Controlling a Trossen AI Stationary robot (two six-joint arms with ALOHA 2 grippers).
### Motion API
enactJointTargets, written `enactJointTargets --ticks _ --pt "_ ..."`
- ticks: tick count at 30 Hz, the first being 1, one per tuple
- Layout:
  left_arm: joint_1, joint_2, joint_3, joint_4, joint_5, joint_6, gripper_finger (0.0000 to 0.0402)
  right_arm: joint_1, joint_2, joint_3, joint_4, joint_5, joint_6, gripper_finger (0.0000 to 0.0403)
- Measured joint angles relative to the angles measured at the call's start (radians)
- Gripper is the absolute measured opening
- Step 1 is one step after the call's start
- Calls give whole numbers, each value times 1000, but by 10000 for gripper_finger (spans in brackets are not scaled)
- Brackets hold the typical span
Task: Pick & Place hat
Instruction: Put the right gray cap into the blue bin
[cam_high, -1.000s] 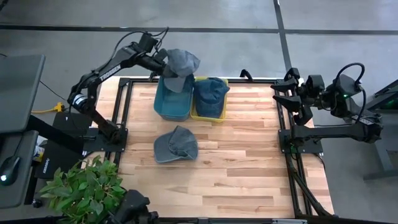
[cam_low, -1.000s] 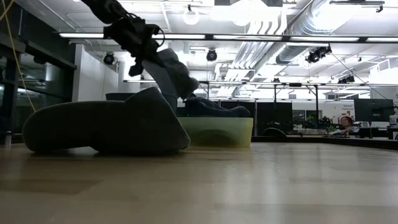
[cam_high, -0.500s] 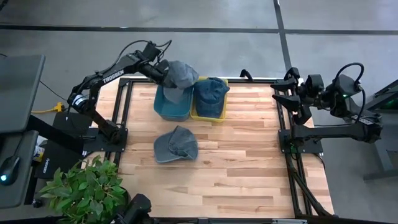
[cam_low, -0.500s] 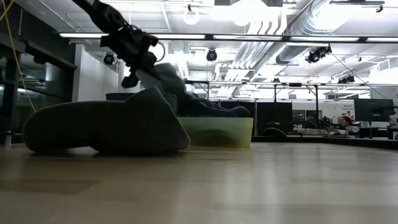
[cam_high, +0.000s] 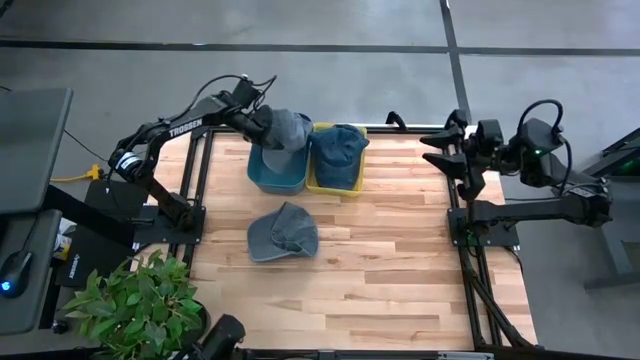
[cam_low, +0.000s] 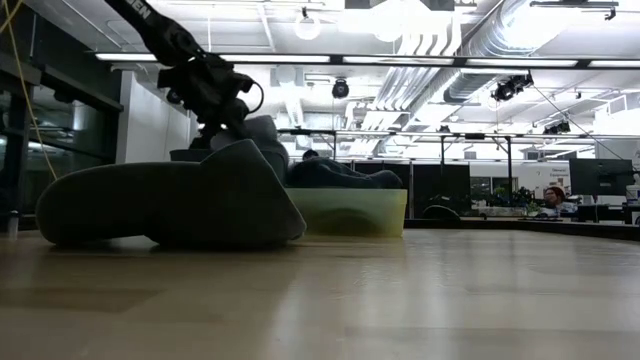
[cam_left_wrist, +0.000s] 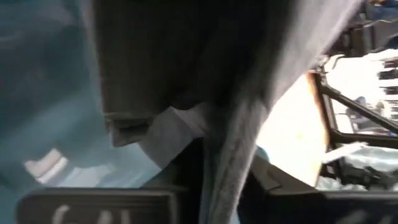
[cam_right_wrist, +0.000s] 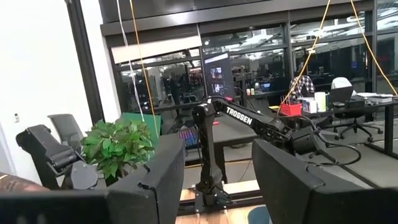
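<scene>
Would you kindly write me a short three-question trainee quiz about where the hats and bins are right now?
1. True or false: a grey hat lies on the table outside both bins.
2. Which bin does the left tool hold its hat over? A) blue bin B) yellow bin
3. Fill in: the yellow bin holds a ___ hat.

Key: 1 true; 2 A; 3 blue.

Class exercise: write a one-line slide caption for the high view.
Left gripper lowers a grey hat into the teal bin; right gripper waits open at the table's edge.
</scene>
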Motion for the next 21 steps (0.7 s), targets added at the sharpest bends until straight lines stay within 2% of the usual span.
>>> enactJointTargets --ticks 12,15,21 --pt "-4 0 0 0 -199 3 204 0 14 0 9 -1 22 181" --pt "-4 0 0 0 -235 -2 220 0 20 0 2 -1 27 181" --pt "-4 0 0 -1 -320 -28 224 0 54 0 -22 -3 44 181"
